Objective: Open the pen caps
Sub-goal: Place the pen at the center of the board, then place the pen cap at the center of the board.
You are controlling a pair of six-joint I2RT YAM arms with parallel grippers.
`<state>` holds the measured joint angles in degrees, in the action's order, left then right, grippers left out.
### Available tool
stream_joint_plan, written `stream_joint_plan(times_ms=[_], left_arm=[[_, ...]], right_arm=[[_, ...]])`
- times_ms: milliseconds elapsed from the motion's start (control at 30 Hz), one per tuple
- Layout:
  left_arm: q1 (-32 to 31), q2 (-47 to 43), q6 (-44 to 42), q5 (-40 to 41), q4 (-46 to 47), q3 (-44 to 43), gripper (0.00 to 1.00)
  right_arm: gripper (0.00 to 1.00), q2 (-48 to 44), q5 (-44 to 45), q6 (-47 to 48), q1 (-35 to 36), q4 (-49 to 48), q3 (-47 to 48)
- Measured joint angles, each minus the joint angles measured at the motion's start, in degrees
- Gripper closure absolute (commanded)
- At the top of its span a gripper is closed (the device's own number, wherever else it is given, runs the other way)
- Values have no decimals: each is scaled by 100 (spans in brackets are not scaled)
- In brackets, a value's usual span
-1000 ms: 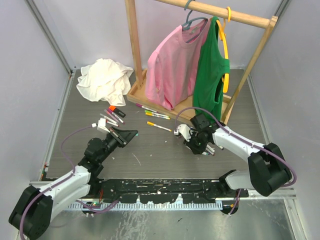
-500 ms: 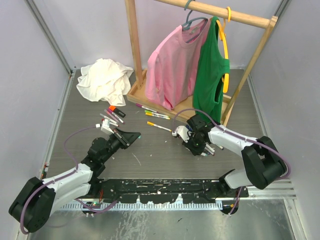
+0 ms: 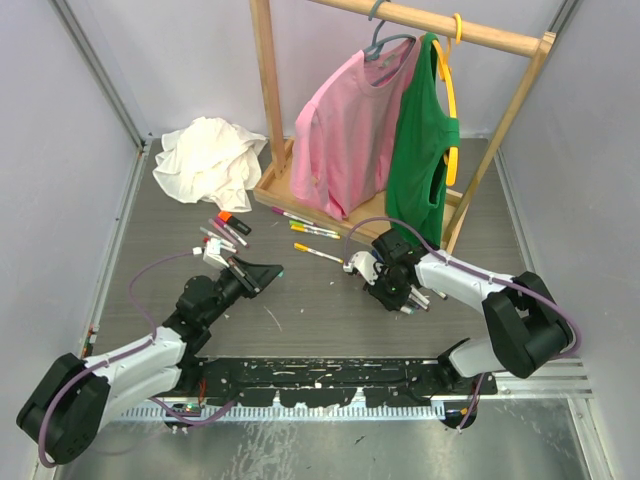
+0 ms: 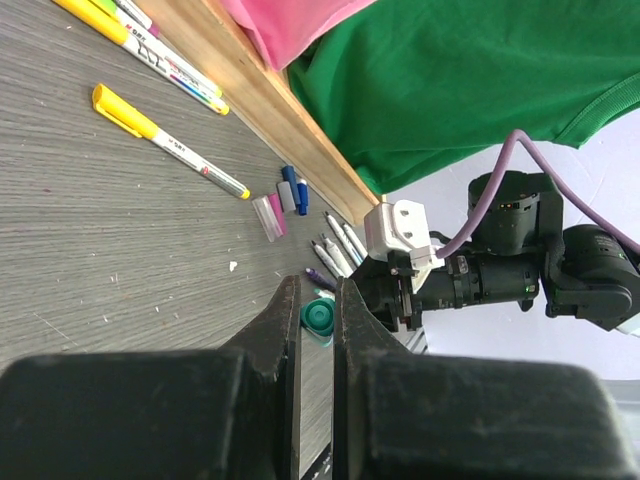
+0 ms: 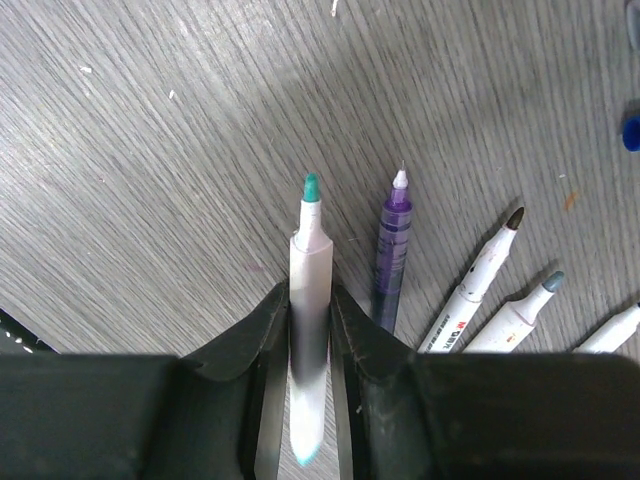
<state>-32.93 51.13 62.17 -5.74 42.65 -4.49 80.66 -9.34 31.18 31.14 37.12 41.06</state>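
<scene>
Left gripper (image 4: 317, 294) pinches a green cap (image 4: 318, 320) left of table centre. Right gripper (image 5: 310, 296) clamps a teal pen (image 5: 310, 250) beside a purple pen (image 5: 393, 245); bare table (image 3: 310, 300) lies between the arms.

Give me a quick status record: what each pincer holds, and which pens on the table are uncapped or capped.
left pincer: shut on a green cap
right pincer: shut on a teal-tipped pen, uncapped
beside that pen: purple pen, uncapped, lying on the table
capped: yellow pen, out on the table
loose caps: pink caps and blue caps, near the wooden rack base
</scene>
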Motion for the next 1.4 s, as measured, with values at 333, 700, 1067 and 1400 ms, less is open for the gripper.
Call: stream_joint_plan(times_ms=[333,700,1067,1400], left_arm=[[-133,-4,0,61,0,0,100],[-1086,494,-76,800,-328,-417,100],[-1652,2334,140,1676,-1486,-1965,100],[-2170,3891,796,2100,-2927,-3585,100]], right_arm=[[68,-2,9,-11,20,7,2],[61,-85,13,-9,24,17,11],[55,-903,-142,9,-55,22,13],[52,-1475,-98,-11,-542,-61,20]])
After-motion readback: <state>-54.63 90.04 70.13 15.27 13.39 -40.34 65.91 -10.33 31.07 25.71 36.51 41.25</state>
